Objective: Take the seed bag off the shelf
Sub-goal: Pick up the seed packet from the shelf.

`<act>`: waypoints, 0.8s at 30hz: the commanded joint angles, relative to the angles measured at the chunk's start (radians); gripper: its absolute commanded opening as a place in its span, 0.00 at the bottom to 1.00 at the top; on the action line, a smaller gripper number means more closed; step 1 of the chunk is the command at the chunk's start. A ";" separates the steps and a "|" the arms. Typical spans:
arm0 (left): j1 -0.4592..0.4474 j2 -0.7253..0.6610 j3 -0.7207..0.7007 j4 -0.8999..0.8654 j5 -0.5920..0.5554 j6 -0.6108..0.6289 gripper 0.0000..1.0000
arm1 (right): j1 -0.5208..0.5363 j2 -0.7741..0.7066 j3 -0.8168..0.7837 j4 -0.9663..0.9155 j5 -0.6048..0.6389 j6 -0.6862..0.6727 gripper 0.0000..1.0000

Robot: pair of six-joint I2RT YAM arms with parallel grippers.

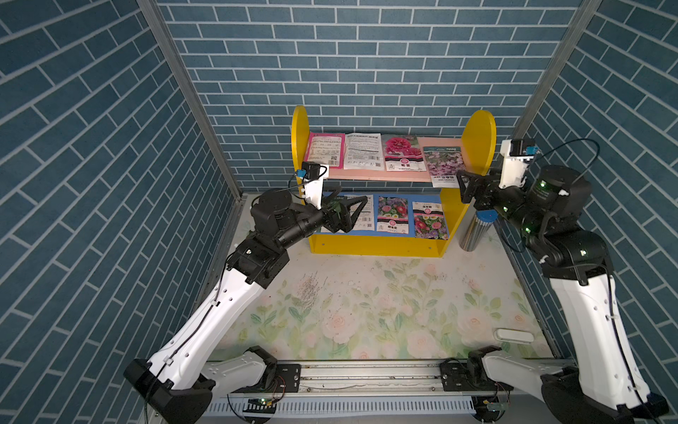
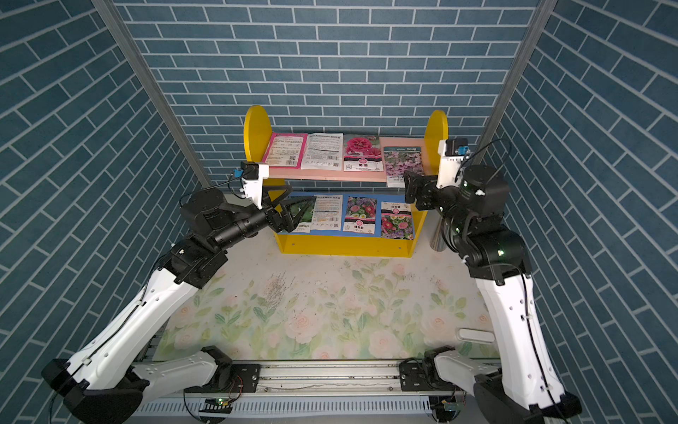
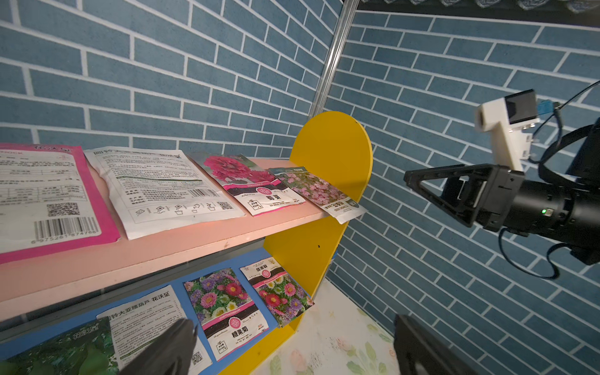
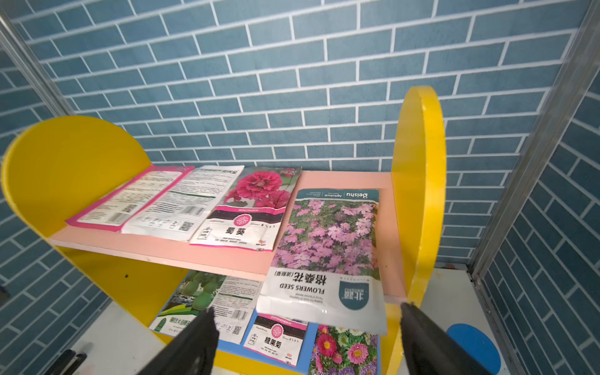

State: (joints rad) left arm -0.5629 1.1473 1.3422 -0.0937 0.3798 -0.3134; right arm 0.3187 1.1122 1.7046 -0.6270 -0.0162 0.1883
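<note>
Against blue brick, the seed bag (image 4: 324, 253) is overhanging the shelf (image 4: 65, 168) at its pink board, seemingly light, floppy, best pinched there, with the right gripper (image 4: 306, 308) hovering close, jaws wide, empty.

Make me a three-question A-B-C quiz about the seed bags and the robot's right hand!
1. Where does the FLOWERS SEED bag lie? A) on the pink upper board, overhanging its front edge B) on the blue lower board C) on the table
2. How many bags lie on the pink upper board? A) two B) four C) six
3. How is the right gripper? A) open, holding nothing B) shut on a bag C) shut, empty
Answers: 1 A, its end hangs past the board's edge; 2 B, four lie side by side; 3 A, its fingers stand apart, gripping nothing.
</note>
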 commanded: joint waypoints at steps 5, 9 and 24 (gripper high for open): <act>-0.006 -0.050 0.023 -0.040 0.039 0.095 1.00 | -0.010 -0.131 -0.180 0.066 -0.036 0.138 0.88; -0.006 -0.065 0.022 -0.050 0.043 0.102 1.00 | -0.018 -0.167 -0.249 0.118 -0.054 0.203 0.84; -0.006 -0.081 -0.015 -0.027 0.071 0.057 1.00 | -0.210 -0.135 -0.363 0.323 -0.385 0.421 0.75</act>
State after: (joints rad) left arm -0.5636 1.0698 1.3411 -0.1303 0.4332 -0.2466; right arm 0.1501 0.9684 1.3705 -0.3878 -0.2897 0.5278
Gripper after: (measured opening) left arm 0.997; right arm 0.753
